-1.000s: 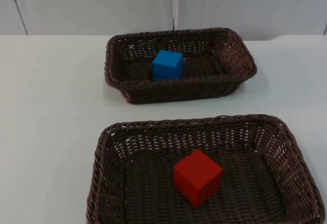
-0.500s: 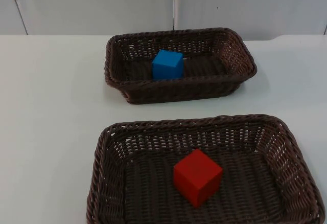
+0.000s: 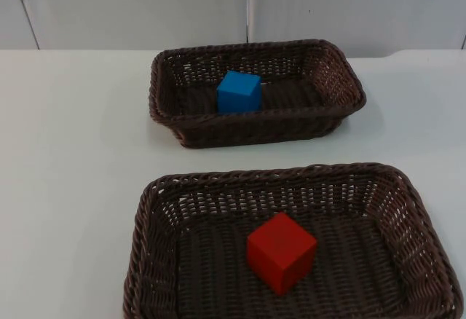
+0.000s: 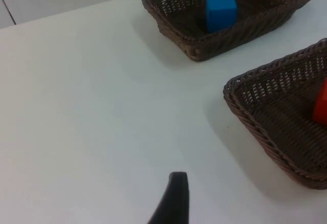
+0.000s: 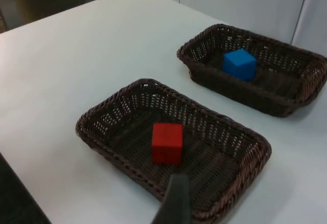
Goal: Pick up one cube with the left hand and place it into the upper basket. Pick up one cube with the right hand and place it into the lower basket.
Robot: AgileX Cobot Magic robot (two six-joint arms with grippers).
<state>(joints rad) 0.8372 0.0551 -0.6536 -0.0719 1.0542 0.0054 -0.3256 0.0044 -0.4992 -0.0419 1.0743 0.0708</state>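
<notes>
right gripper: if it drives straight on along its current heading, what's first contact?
Most likely the near rim of the lower basket: the right gripper's fingertip sits just over it in the right wrist view, with the red cube next in line. Depth is unclear, so it might clear the rim and land inside.

**Cut off and hidden parts**

In the top view the lower basket runs off the picture's edge, so its near rim is cut away. In the left wrist view the red cube is sliced by the edge, leaving a sliver. One black fingertip of the left claw shows; its partner seems out of frame. The right claw likewise.
</notes>
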